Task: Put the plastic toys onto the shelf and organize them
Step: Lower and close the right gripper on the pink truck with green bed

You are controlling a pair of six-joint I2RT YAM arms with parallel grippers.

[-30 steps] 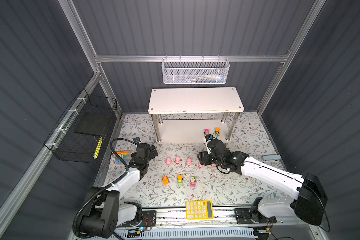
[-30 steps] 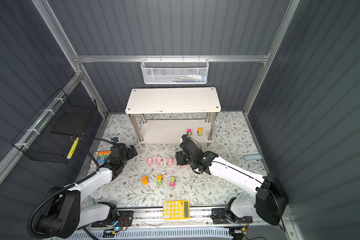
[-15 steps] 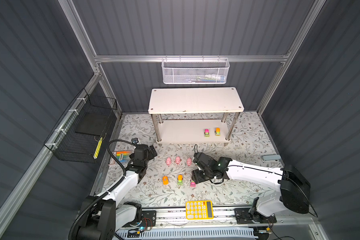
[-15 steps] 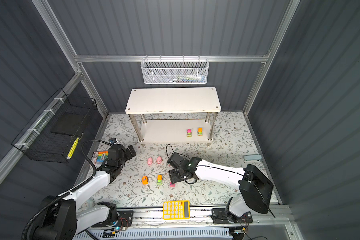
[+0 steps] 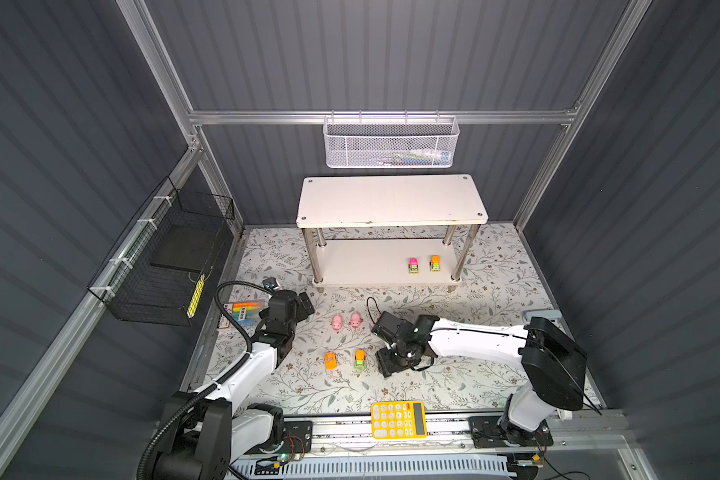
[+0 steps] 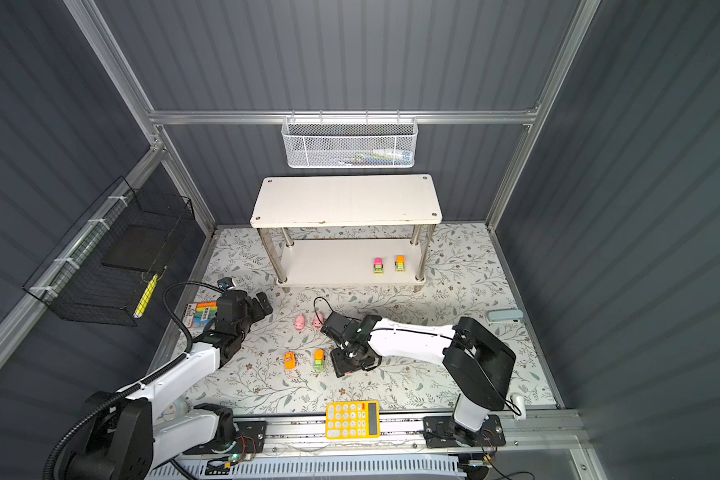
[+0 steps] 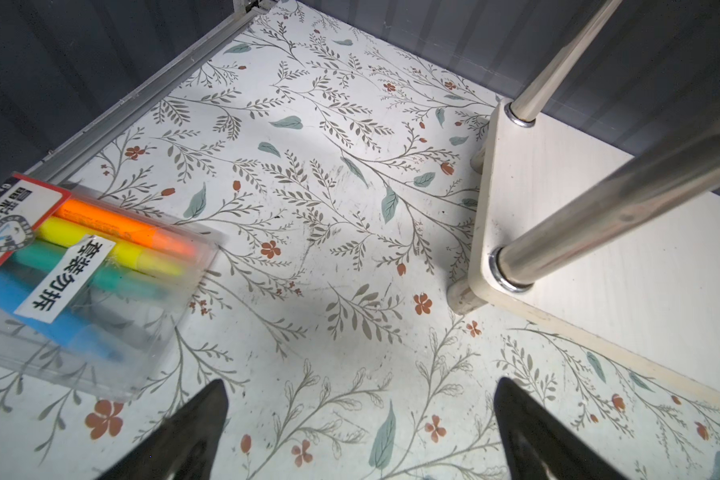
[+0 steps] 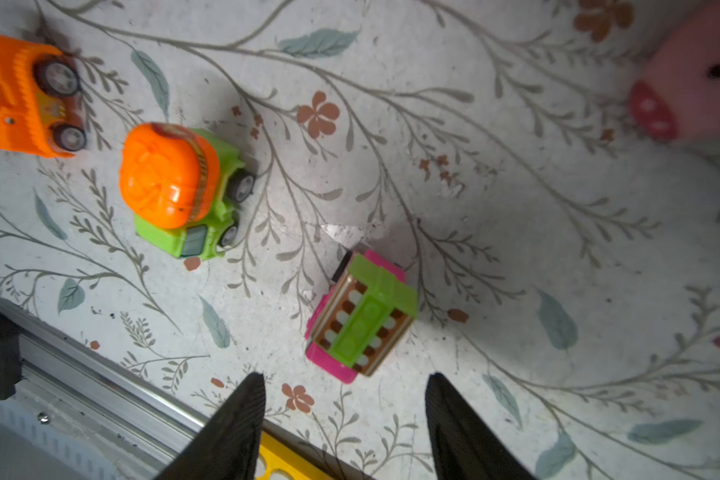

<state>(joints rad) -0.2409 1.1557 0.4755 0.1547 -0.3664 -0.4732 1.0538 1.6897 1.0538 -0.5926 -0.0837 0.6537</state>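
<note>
The white two-tier shelf (image 5: pixel 391 199) stands at the back in both top views; a pink-green vehicle (image 5: pixel 413 265) and an orange one (image 5: pixel 435 262) sit on its lower board. On the mat lie two pink pigs (image 5: pixel 337 322), an orange car (image 5: pixel 330 360) and a green-orange truck (image 5: pixel 360 359). My right gripper (image 5: pixel 393 365) points down beside the truck. In the right wrist view it (image 8: pixel 345 378) is open and empty, with a pink-green vehicle (image 8: pixel 362 316) just beyond its tips and a pig (image 8: pixel 695 91) farther off. My left gripper (image 7: pixel 360 382) is open over bare mat near the shelf's leg (image 7: pixel 599 216).
A marker pack (image 5: pixel 242 313) lies left of my left gripper. A yellow calculator (image 5: pixel 398 419) sits at the front edge. A black wire basket (image 5: pixel 171 266) hangs on the left wall and a white mesh basket (image 5: pixel 391 143) above the shelf. A pale blue item (image 5: pixel 541 315) lies at the right edge.
My right gripper has moved from beside the pigs toward the front, down over the pink-green vehicle, covering it and a third pig in the top views. The left arm has hardly moved.
</note>
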